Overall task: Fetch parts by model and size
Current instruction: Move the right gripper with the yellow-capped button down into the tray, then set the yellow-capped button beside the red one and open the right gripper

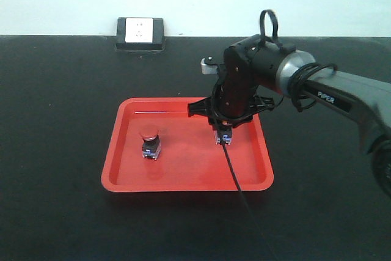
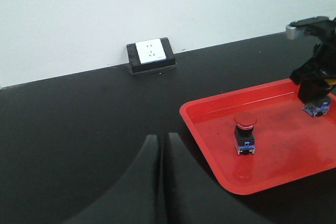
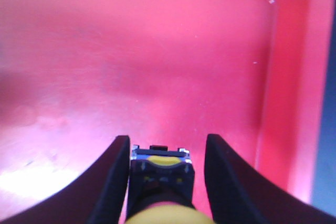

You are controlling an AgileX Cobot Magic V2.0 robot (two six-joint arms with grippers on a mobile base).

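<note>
A red-capped switch (image 1: 149,143) (image 2: 244,134) stands upright in the left half of the red tray (image 1: 183,186) (image 2: 210,145). The yellow-capped switch (image 3: 160,174) (image 1: 225,137) (image 2: 316,107) is down at the tray floor near the right wall, between the fingers of my right gripper (image 3: 167,140) (image 1: 225,131). The left finger (image 3: 113,182) lies against the switch, and the right finger (image 3: 223,177) holds it from the other side, so this gripper is closed on it. My left gripper (image 2: 163,140) is shut on nothing, hovering over the black table left of the tray.
A black-and-white wall socket box (image 1: 140,33) (image 2: 151,53) sits at the table's back edge. A thin black cable (image 1: 241,194) runs from the right gripper across the tray's front rim. The tray's right wall (image 3: 273,103) is close beside the right finger.
</note>
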